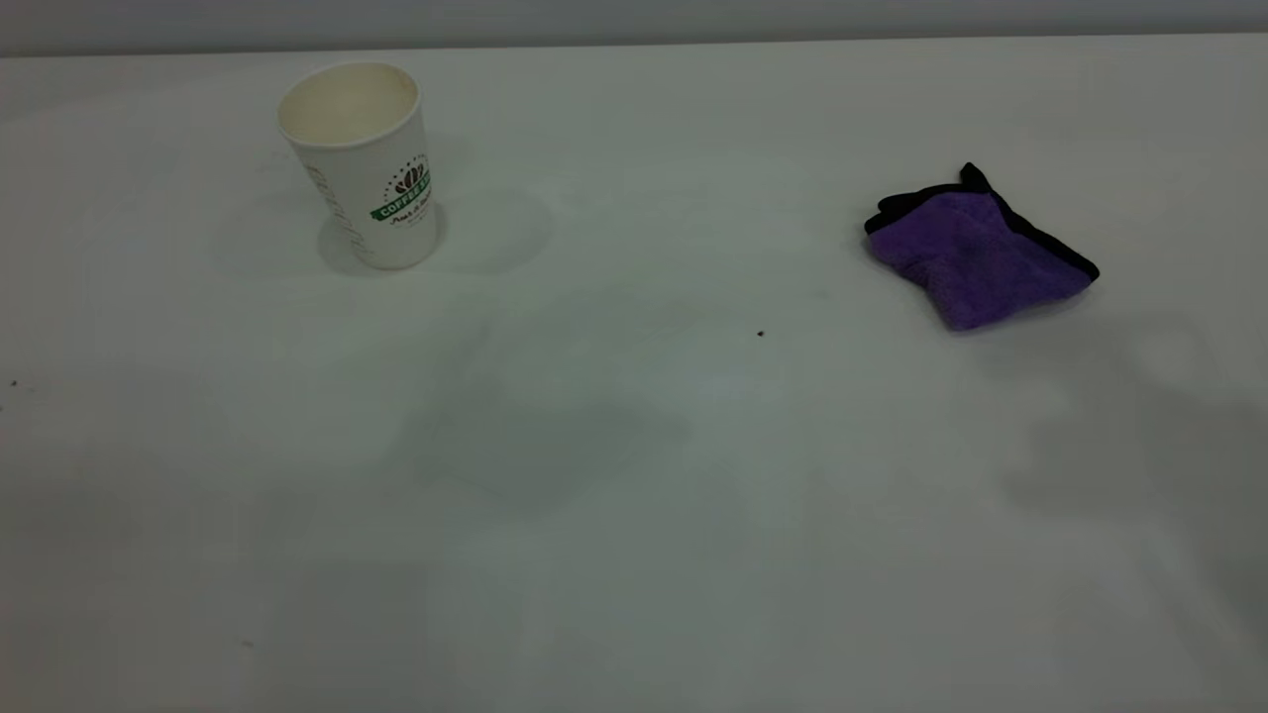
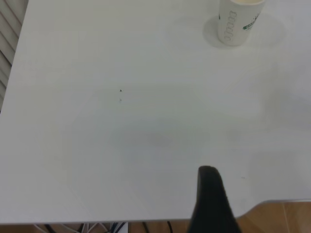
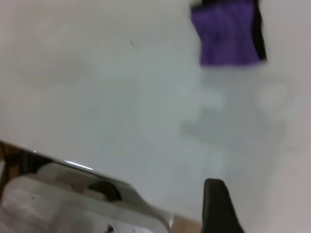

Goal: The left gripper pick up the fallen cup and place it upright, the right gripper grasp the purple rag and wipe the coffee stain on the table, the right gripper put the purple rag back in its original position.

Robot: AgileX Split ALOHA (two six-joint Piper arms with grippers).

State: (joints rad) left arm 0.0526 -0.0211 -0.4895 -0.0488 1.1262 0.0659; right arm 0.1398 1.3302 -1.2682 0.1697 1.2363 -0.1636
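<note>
White tapered paper cup w/ green "COFFEE" banner (image 1: 362, 163) stands upright at the far left of the plain white table (image 1: 634, 515), mouth up, long axis vertical w/ a slight lean. Small folded purple microfibre rag w/ black edging (image 1: 976, 253) lies well apart on the right, its black loop corner pointing away from the camera, long axis roughly diagonal. No dark blot visible btwn them, only a tiny speck (image 1: 760, 334), so the wipe looks done and the rag looks returned; task appears complete or nearly so. Left claw (image 2: 210, 201) and right claw (image 3: 218, 206) each show as one dark finger near the table edge; released or clenched, can't tell. Neither touches anything.
</note>
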